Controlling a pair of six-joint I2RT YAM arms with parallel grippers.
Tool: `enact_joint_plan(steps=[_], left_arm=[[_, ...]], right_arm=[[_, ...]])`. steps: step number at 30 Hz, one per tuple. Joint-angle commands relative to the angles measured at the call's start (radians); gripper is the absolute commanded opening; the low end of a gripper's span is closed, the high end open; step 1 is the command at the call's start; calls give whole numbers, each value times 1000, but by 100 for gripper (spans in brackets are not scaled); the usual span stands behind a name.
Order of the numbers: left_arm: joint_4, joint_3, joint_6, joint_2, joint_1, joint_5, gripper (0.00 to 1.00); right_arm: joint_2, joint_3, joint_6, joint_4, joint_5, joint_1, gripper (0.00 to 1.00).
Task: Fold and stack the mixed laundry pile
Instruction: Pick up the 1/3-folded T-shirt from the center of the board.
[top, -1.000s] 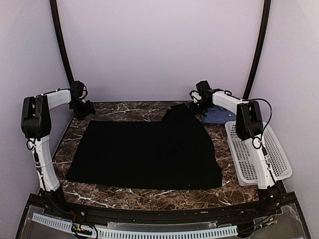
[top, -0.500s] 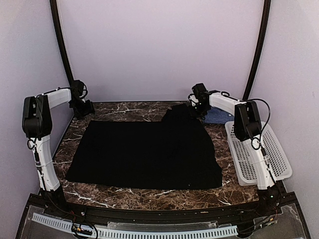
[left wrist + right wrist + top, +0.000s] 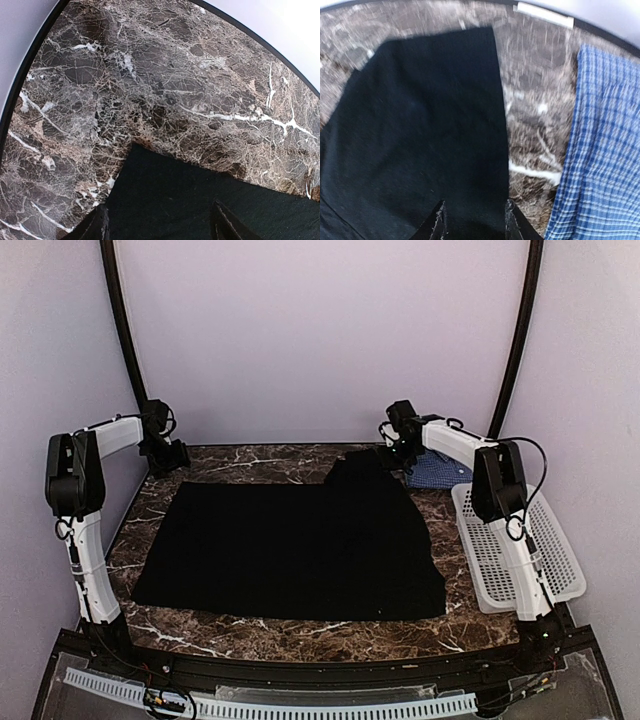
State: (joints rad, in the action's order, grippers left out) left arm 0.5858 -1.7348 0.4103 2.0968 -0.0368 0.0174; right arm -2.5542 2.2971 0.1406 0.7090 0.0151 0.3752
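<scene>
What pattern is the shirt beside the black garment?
The shirt is a blue-and-white small check, clearest in the right wrist view.

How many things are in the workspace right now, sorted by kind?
Garments: 2, the black garment and the blue-and-white checked shirt
Baskets: 1, the white perforated basket
Total: 3
</scene>
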Motion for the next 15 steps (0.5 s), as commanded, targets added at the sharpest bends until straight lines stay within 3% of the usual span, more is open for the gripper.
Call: enact_joint_plan(steps=[1, 15], left_arm=[[32, -23, -10, -3, -6, -6, 68], [31, -29, -12, -3, -6, -7, 68]], right_arm=[[17, 62, 1, 20, -1, -1, 35], [-48, 27, -14, 60, 48, 1, 31]])
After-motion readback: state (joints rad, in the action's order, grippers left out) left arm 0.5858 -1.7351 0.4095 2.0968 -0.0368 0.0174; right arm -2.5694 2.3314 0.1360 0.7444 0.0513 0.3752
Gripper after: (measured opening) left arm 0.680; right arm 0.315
